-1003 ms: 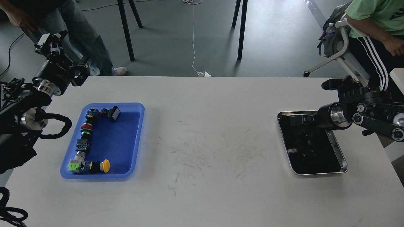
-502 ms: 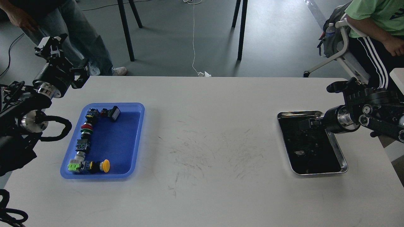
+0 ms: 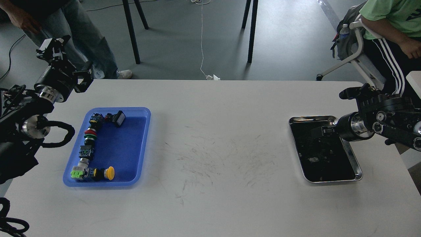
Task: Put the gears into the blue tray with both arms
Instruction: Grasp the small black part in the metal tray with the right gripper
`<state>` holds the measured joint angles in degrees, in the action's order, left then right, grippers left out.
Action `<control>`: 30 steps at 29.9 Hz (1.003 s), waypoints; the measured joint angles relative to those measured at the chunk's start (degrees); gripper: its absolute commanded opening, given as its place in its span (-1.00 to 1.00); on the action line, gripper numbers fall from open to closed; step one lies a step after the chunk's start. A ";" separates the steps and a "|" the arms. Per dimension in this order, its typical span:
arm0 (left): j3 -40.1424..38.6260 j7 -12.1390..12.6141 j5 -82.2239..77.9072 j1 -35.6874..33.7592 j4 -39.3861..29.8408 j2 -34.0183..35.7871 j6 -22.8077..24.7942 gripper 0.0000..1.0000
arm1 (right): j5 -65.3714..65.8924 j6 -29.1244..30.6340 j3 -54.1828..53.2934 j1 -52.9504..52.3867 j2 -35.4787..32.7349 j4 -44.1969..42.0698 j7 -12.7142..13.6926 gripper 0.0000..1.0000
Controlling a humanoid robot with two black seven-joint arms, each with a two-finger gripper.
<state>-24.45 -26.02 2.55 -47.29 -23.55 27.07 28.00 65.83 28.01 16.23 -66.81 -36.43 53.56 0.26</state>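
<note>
Blue tray (image 3: pixel 143 113) left on table (image 3: pixel 217 204), switches (image 3: pixel 89 144) inside; steel tray (image 3: pixel 357 168) right.

Soft, even light from above makes the white worktop (image 3: pixel 210 158) bright. Shadows are weak. The steel tray (image 3: pixel 357 171) shines at its rim, but its inside is too dark to read.

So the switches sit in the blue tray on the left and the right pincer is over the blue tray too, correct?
Not quite. The head view shows the switches in the blue tray, but the right pincer is over the steel tray on the right side.
</note>
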 measured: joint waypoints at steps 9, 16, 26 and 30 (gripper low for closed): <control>0.02 0.00 0.00 0.25 0.00 0.00 0.00 0.97 | 0.08 0.00 0.29 0.53 0.94 -0.77 0.01 0.81; 0.02 0.00 0.00 0.35 0.00 0.00 0.00 0.97 | 0.10 -0.01 0.29 0.98 2.10 -1.44 0.01 0.74; 0.02 0.00 0.00 0.43 0.00 0.09 0.00 0.97 | 0.04 -0.01 0.30 1.33 3.00 -1.78 0.01 0.49; 0.02 0.00 0.00 0.71 0.00 0.09 0.00 0.97 | 0.03 -0.01 0.32 1.34 3.30 -1.72 0.08 0.31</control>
<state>-24.44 -26.02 2.55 -46.57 -23.55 27.16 28.00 65.86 28.00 16.55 -65.48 -33.13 51.83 0.34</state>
